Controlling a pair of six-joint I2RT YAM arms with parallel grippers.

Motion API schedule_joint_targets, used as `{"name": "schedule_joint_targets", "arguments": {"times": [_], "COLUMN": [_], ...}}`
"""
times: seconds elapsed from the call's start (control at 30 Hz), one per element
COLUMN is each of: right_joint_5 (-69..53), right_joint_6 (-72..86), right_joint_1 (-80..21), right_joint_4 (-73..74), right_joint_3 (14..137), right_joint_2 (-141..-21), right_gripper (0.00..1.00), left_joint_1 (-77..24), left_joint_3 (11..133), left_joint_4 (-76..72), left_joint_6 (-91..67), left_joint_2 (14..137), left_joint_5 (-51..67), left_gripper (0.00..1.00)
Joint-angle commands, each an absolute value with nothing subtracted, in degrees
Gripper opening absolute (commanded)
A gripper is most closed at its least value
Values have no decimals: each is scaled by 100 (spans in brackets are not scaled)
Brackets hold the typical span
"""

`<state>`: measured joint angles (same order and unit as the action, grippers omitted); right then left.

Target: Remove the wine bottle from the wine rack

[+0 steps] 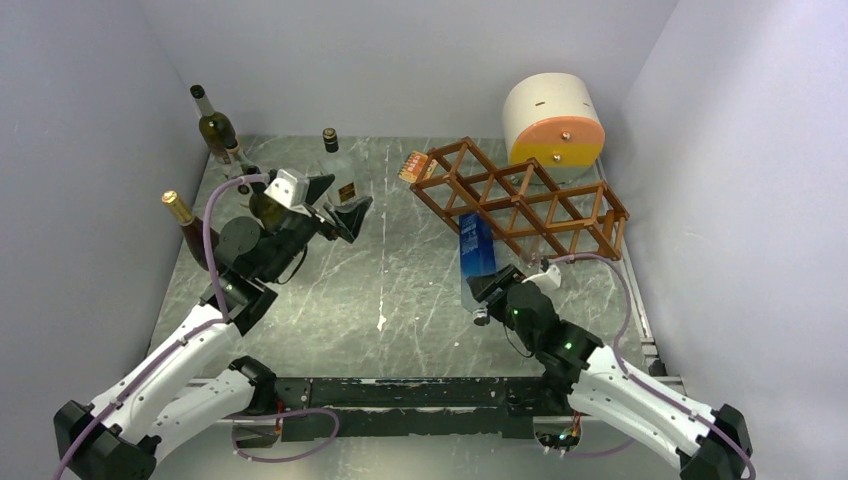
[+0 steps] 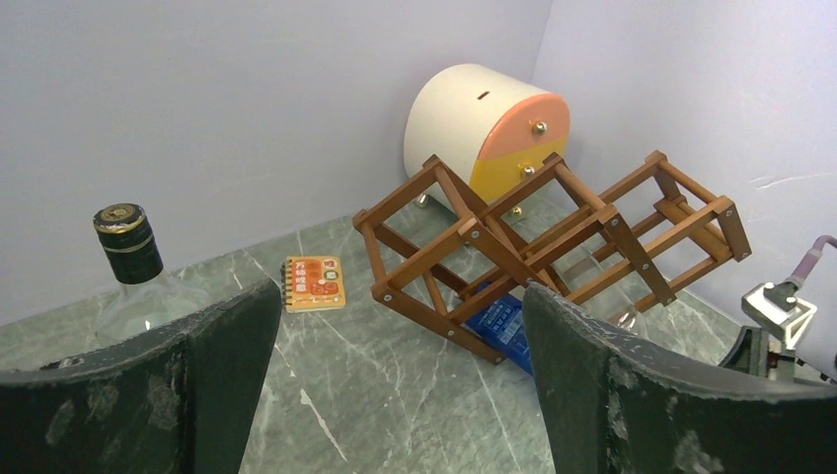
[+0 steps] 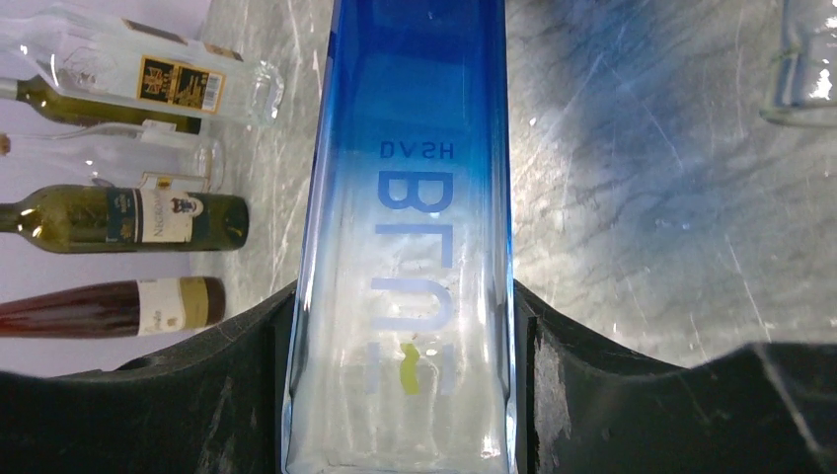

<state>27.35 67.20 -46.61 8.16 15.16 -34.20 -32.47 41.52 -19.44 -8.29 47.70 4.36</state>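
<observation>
The wine rack (image 1: 520, 195) is a reddish-brown lattice lying tilted at the back right; it also shows in the left wrist view (image 2: 553, 237). A blue square-sided bottle (image 1: 476, 245) runs from the rack's near edge toward my right arm. My right gripper (image 1: 487, 290) is shut on its pale lower body, as the right wrist view (image 3: 410, 197) shows, with both fingers pressed on its sides (image 3: 405, 336). The bottle's far end sits under the rack's front bars (image 2: 503, 321); I cannot tell whether it is still inside a cell. My left gripper (image 1: 340, 205) is open and empty (image 2: 400, 336), held above the left of the table.
A cream-and-orange cylinder (image 1: 553, 122) stands behind the rack. An orange notebook (image 2: 314, 283) lies by the rack's left corner. Several bottles stand along the left wall (image 1: 215, 128), (image 1: 185, 225), and a small dark one (image 1: 330, 140) at the back. A clear bottle (image 2: 128, 247) is by my left finger.
</observation>
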Motion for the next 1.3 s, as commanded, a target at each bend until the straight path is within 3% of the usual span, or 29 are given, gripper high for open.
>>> {"name": "schedule_joint_targets", "arguments": {"times": [0.0,0.43,0.73,0.83,1.0,1.03,1.27], "right_joint_5": [2451,2151,1757,1514,759,612,-197], "right_joint_6": [7016,6762,6263,5929,5218,5094,4479], "right_joint_1": [-4707,-4708,-4715,-4720,-4718,-4714,-4704], "right_joint_4": [1733,3573,4136,4296,4439,4461,4510], "right_joint_3": [2103,3092,3756,4137,4879,4995,5505], "right_joint_2": [-2889,-1754,-1966,-2335,-3167,-3306,-4008], "right_gripper": [0,0,0,0,0,0,0], "left_joint_1": [-3269,-3275,-3451,-3948,-5526,-5746,-6597], "left_joint_3": [4142,4053,4226,4320,4681,4802,5966], "left_joint_4": [-2091,-2429,-2321,-1893,-665,-467,726], "left_joint_6": [-727,-642,-34,758,2611,2806,3306], "left_joint_2": [4807,5197,5736,5823,5988,6082,7406], "left_joint_5": [568,1513,3004,3228,2600,2537,2023], "left_gripper": [96,94,92,92,95,99,100]}}
